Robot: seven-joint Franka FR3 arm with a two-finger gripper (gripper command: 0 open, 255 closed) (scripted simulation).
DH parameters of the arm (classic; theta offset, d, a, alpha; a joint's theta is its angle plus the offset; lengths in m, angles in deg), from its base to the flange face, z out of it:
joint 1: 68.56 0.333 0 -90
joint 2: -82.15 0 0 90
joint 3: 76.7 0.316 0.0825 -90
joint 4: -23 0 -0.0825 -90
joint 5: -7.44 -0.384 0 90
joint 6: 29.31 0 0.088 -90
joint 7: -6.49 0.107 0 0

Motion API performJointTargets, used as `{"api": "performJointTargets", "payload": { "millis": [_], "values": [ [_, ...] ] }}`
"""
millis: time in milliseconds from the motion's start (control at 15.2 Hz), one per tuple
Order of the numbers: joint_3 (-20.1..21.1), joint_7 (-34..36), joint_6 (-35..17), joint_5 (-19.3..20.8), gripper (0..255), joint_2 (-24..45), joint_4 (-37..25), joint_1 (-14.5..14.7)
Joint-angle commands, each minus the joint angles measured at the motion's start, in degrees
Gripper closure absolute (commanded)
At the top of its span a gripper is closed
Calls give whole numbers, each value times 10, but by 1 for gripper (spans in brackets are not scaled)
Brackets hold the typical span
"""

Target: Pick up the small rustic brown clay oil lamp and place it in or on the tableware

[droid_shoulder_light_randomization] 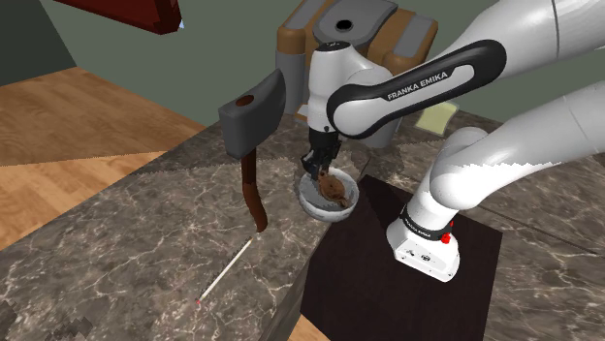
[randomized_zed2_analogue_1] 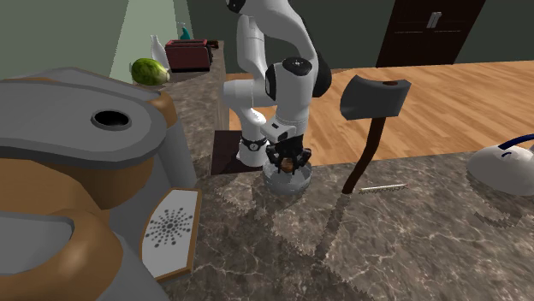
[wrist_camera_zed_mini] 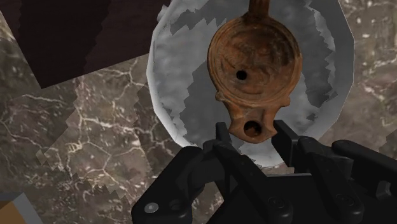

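Observation:
The brown clay oil lamp [wrist_camera_zed_mini: 254, 60] is a round disc with a hole in its middle and a short spout. It hangs tilted inside a pale grey bowl [wrist_camera_zed_mini: 172, 70] on the dark marble counter. My gripper [wrist_camera_zed_mini: 253, 137] is shut on the lamp's spout end, one finger on each side. From the shoulder view the gripper [droid_shoulder_light_randomization: 323, 174] points down into the bowl [droid_shoulder_light_randomization: 310, 205], with the lamp [droid_shoulder_light_randomization: 336, 189] just under it. Across the table the bowl [randomized_zed2_analogue_1: 287, 184] sits below the hand, and the lamp [randomized_zed2_analogue_1: 287, 160] is at its rim.
A grey-headed axe [droid_shoulder_light_randomization: 250, 116] with a brown handle stands upright at the bowl's left in the shoulder view. A thin white stick [droid_shoulder_light_randomization: 225, 271] lies nearer. A dark mat [droid_shoulder_light_randomization: 368, 281] holds the arm's base. A grey and brown appliance [droid_shoulder_light_randomization: 349, 29] stands behind.

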Motion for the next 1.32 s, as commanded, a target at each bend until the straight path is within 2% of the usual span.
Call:
{"api": "performJointTargets", "payload": {
  "millis": [0,66,132,462,726,1254],
  "values": [
    [0,0,0,0,255,0,0,0],
    [0,0,0,0,255,0,0,0],
    [0,0,0,0,0,0,0,0],
    [0,0,0,0,0,0,0,0],
    [-16,0,90,12,0,-40,-51,-3],
    [-16,0,90,12,0,-40,-51,-2]
  ]
}}
